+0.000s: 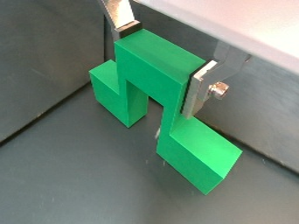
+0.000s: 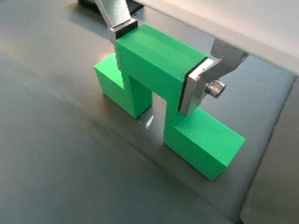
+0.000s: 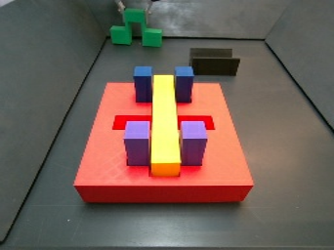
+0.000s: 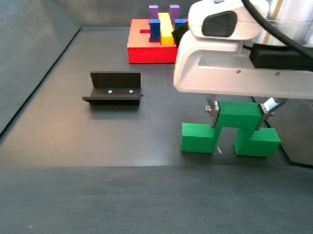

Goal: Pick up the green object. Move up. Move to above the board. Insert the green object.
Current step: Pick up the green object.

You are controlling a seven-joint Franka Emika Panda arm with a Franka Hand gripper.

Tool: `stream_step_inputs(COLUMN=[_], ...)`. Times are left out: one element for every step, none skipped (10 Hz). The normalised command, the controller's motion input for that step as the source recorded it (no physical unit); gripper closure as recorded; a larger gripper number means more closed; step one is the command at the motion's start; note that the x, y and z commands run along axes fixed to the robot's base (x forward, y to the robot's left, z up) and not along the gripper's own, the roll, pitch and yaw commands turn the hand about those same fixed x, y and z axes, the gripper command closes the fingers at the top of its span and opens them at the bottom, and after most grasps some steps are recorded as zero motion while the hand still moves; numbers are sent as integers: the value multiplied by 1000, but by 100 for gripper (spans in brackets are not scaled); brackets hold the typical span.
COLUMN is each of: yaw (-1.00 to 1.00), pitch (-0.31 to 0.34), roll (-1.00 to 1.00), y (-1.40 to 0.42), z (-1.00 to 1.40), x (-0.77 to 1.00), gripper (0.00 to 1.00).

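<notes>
The green object is a bright green bridge-like piece with a taller centre cube and two lower cubes. It stands on the dark floor in both wrist views. My gripper has its silver fingers pressed against opposite sides of the centre cube. In a side view the gripper hangs over the piece, which rests on the floor. The red board carries a yellow bar with blue and purple blocks. It lies well away from the piece, and also shows in a side view.
The dark fixture stands on the floor between the board and the piece; it also shows in a side view. Grey walls enclose the floor close behind the piece.
</notes>
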Motion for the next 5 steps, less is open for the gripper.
stream_step_inputs(yaw=[0,0,0,0,0], pitch=[0,0,0,0,0], roll=[0,0,0,0,0], y=[0,0,0,0,0], z=[0,0,0,0,0], x=[0,0,0,0,0], gripper=[100,100,100,100,100])
